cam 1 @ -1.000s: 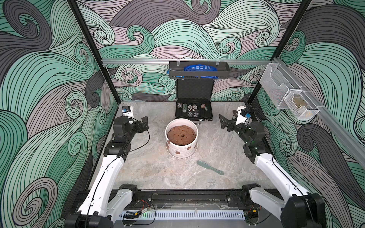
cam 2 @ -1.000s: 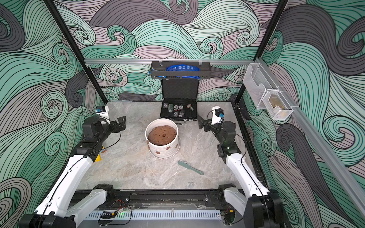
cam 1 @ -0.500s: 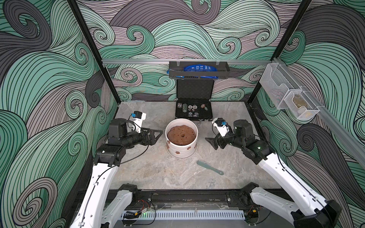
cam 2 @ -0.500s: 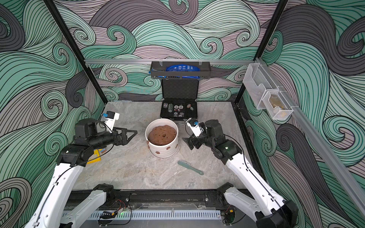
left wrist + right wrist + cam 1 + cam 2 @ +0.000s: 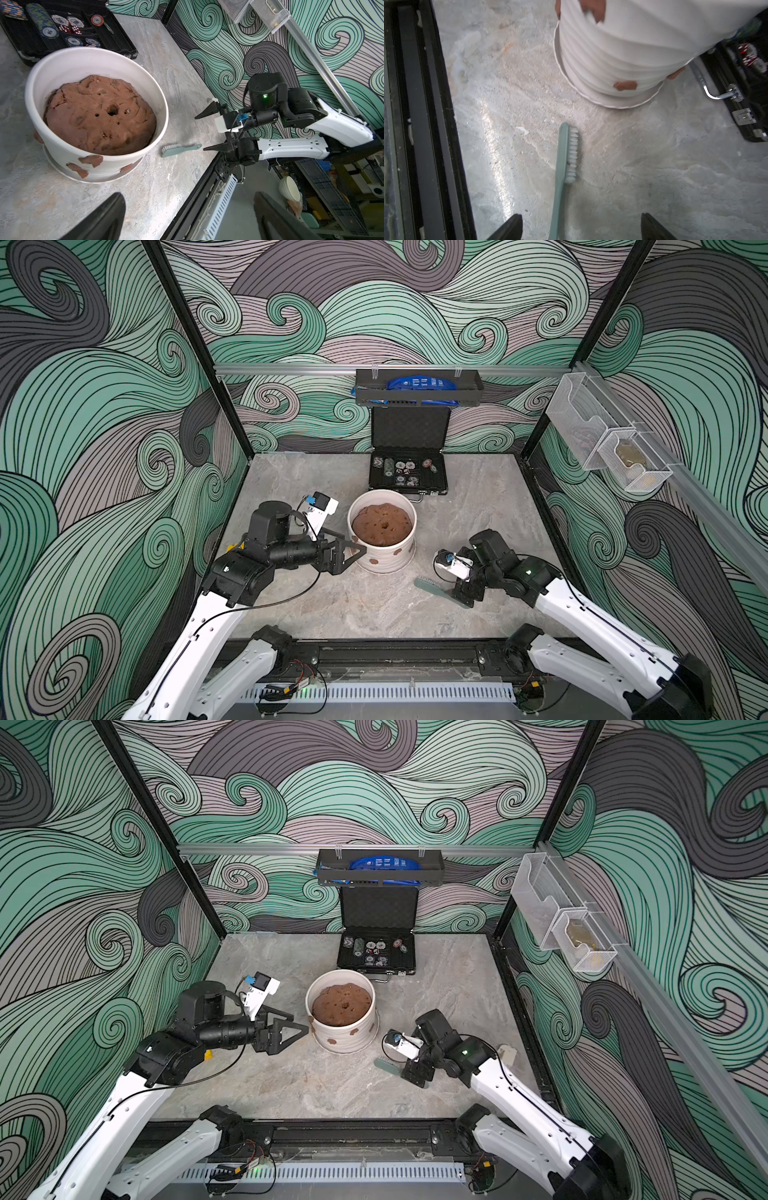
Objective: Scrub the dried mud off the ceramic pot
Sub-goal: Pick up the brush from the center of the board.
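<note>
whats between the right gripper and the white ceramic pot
The right wrist view shows a pale green plastic scrub brush lying on the grey tabletop between them.

overhead pair, wrist close-ups of pot (image 5: 83, 54)

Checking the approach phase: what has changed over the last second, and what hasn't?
Left gripper swung forward beside the ceramic pot, jaws open. Right gripper dropped over the teal brush handle, open, gripping nothing yet. Pot, dried mud patches, brush and poker chip case stayed put.
</note>
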